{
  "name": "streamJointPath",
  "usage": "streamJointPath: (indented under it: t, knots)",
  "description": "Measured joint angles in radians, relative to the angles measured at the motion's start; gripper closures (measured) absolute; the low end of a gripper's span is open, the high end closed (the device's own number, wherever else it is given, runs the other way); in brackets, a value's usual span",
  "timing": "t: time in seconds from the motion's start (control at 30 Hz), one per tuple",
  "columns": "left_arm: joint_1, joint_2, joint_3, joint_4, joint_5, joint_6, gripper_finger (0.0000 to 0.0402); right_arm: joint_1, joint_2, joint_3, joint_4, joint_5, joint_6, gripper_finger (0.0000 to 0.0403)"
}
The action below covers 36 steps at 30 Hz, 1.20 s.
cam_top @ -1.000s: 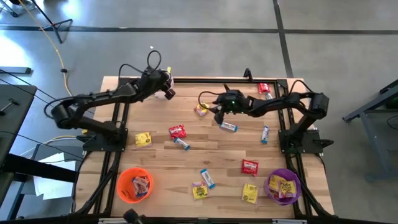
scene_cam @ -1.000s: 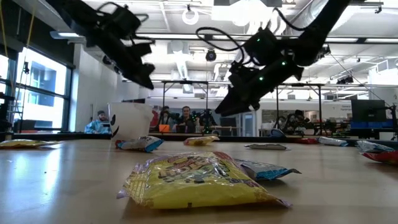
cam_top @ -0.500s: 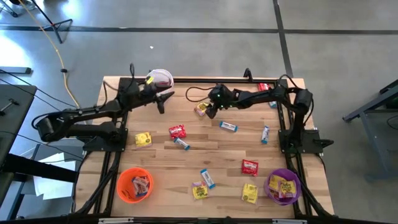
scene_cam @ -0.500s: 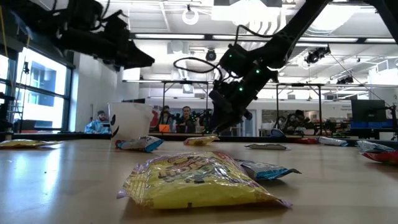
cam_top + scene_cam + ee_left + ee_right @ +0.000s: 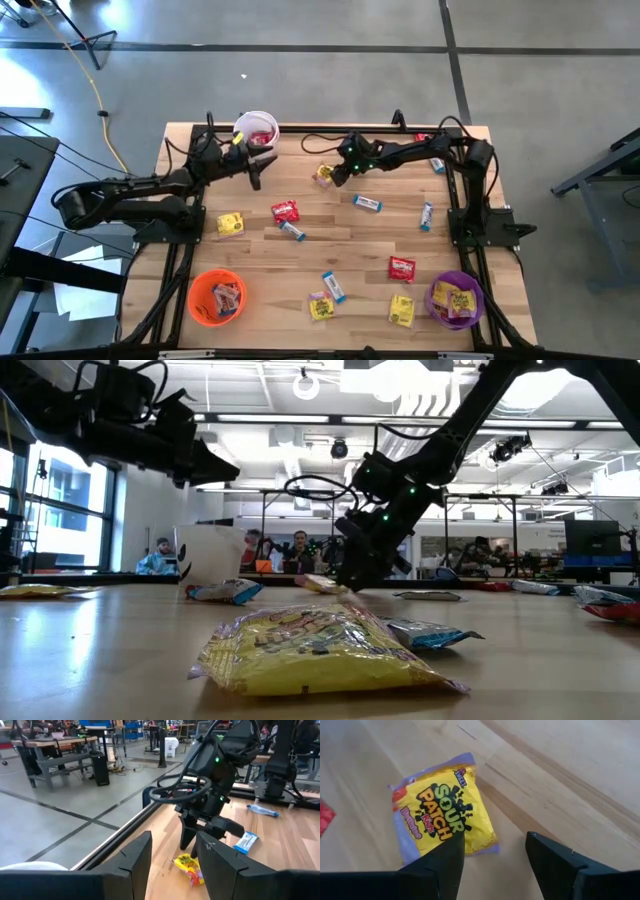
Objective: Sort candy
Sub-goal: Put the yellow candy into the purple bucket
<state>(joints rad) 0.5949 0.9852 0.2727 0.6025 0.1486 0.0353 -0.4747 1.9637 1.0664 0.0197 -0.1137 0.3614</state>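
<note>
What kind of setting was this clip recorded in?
Most likely a robotics lab or workshop in an open industrial hall. A polished concrete floor surrounds the wooden table, workbenches stand beyond it, and people sit among equipment frames under exposed ceiling lights.

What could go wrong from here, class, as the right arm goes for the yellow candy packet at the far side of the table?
1. The right claw stands open with one finger over the yellow packet's edge, not straddling it; closing could push the flat packet away or pinch only a corner.
2. The left claw hangs open beside the white cup; a swing could tip it.
3. The purple cup, which holds yellow packets, is at the opposite near corner, so a weak grip might drop the packet on the way.
</note>
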Motion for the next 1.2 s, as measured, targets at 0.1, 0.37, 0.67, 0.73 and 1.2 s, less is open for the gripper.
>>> streamJointPath:
  t: [0.1,0.37,0.67,0.73,1.2]
  knots:
    - [0.0,0.0,-0.011,0.0,0.008,-0.008,0.0259,0.01,0.008,0.001,0.012,0.032,-0.003,0.0212]
    - [0.0,0.0,-0.03,0.001,0.034,-0.024,0.0259,0.02,0.013,0.0,0.038,0.074,-0.072,0.0332]
    - [0.0,0.0,-0.03,-0.002,0.035,-0.026,0.0259,0.054,-0.046,-0.002,0.016,0.072,-0.159,0.0391]
    - [0.0,0.0,-0.03,-0.003,0.036,-0.025,0.0259,0.063,-0.076,-0.002,0.0,0.079,-0.175,0.0399]
    - [-0.001,0.0,-0.03,0.001,0.053,-0.013,0.0259,0.102,-0.131,-0.001,-0.071,0.112,-0.078,0.0328]
